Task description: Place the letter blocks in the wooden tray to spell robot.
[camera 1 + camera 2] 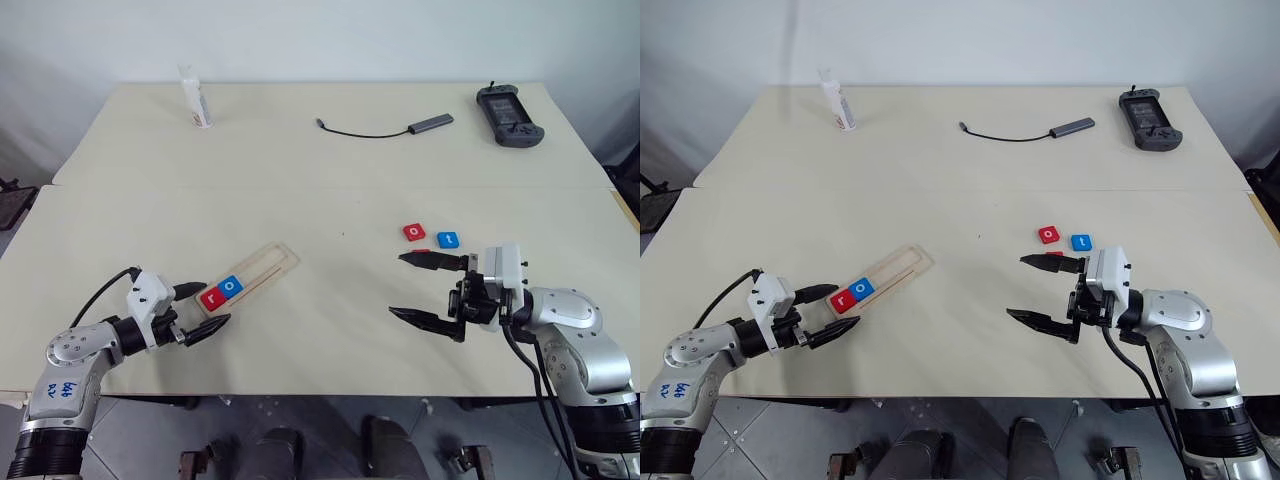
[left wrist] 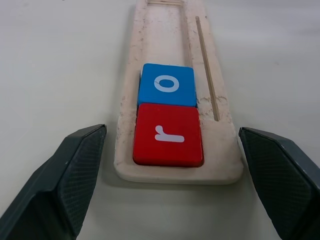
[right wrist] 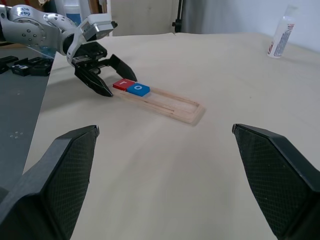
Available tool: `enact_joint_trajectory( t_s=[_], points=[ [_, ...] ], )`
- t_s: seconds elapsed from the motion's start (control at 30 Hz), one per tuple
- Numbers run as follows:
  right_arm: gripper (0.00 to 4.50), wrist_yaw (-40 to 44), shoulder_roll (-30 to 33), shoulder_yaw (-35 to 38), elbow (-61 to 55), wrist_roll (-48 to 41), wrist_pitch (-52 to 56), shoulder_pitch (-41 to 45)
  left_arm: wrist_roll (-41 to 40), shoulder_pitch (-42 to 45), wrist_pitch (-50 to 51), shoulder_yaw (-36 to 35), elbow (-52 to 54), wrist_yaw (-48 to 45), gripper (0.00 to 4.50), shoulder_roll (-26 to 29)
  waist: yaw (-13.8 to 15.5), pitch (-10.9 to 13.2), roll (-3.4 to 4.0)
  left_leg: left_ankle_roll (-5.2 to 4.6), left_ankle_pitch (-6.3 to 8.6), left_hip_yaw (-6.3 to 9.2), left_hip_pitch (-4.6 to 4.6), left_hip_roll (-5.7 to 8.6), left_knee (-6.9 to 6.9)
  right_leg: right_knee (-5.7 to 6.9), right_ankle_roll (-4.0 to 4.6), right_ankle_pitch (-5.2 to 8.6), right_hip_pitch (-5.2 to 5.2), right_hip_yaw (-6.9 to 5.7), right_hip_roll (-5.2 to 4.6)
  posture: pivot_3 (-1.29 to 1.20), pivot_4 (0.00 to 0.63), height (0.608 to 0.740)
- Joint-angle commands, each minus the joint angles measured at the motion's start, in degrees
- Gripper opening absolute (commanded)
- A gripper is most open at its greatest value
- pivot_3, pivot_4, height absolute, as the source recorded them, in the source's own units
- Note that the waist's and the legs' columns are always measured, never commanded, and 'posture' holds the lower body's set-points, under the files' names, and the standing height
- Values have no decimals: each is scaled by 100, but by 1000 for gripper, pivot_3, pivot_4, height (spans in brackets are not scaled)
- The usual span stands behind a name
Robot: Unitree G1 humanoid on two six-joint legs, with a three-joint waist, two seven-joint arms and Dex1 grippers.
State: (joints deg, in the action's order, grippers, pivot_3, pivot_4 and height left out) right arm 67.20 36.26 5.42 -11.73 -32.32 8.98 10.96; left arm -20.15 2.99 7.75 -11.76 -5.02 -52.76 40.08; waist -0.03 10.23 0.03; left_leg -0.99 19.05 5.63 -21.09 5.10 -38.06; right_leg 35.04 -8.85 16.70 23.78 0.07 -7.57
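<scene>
Left gripper [image 1: 197,312] spread at the near end of the wooden tray [image 1: 281,257]; two of five letter blocks seated.

The left gripper's fingers straddle the tray end that holds the red r block [image 2: 168,135] and the blue o block [image 2: 167,85], touching neither. The right gripper [image 1: 418,290] hangs spread and empty near the loose red block [image 1: 414,232] and the blue t block [image 1: 447,239]; a third tile sits partly hidden behind its upper finger. Probable risks: a closing or advancing left gripper could nudge the light tray across the worktop [image 1: 330,180] or unseat the r; the right gripper could pick the wrong letter next, since the tiles lie close together.
</scene>
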Motion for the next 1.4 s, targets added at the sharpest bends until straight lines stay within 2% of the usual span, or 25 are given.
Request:
enact_joint_trajectory(
  t_s=[0.03, 0.07, 0.23, 0.4, 0.57, 0.77, 1.03, 1.13, 1.4],
  points=[
    [4474, -63, 51, 179, -224, -112, -35, -16, 229, -83, 75, 130, -262, 34, 4500, 52, -2, 0, 1, 0, 0, 0, 1, 0, 0, -1, 0, 0, 0, 1, 0, 0, 150, 740],
    [4474, -74, 50, 177, -223, -111, -38, -17, 247, -84, 73, 149, -284, 31, 4500, 52, 0, -1, 1, 0, 0, -1, 2, 0, 0, -2, 0, 0, 0, 1, 0, 0, 150, 740],
    [4500, -112, 70, 191, -243, -134, -21, -38, 334, -79, -108, 217, -447, 19, 3396, 7, 1, -7, 12, 0, 0, -1, 8, 1, -2, -2, 0, 0, -4, 2, 0, 0, 150, 740],
    [4500, -114, 115, 234, -245, -144, -17, -93, 307, -10, -429, 282, -627, -165, 3399, -24, 3, -14, 23, 0, 0, -2, 12, 1, -2, -4, 0, 0, -6, 4, -1, 0, 150, 740],
    [4500, -121, 224, 356, -249, -160, -37, -241, 239, 422, -928, 477, -691, -656, 3399, -76, 27, -15, 25, 0, 0, -2, 11, 3, -2, -3, 0, 0, -6, 3, -2, 0, 150, 740],
    [4500, -64, 493, 771, -431, -239, 7, -815, 673, 1678, -1125, 1417, -1102, -1405, 3399, -225, 182, -14, 22, -6, 0, 7, -6, 14, -15, 0, -4, -2, -7, -8, -10, 0, 150, 740],
    [4500, -196, 654, 1338, -817, -326, 30, -1707, 1235, 3196, -1848, 2210, -2522, -1978, 3399, -860, 123, -12, 13, -7, 1, 0, -10, 10, -14, 4, -7, -4, -6, -14, 0, 0, 150, 740],
    [4500, -324, 601, 1496, -1005, -339, 45, -2016, 1346, 3584, -2054, 2285, -3058, -2089, 3399, -1019, 133, -12, 12, -7, 1, -3, -8, 10, -14, 7, -8, -4, -6, -14, 1, 0, 150, 740],
    [4500, -521, 514, 1560, -1178, -340, -29, -2322, 1374, 3820, -2470, 2186, -3623, -2258, 3399, -1008, 127, -13, 9, -8, 1, -3, -7, 9, -18, 6, -10, -5, -7, -12, 1, 0, 150, 740]
  ],
)
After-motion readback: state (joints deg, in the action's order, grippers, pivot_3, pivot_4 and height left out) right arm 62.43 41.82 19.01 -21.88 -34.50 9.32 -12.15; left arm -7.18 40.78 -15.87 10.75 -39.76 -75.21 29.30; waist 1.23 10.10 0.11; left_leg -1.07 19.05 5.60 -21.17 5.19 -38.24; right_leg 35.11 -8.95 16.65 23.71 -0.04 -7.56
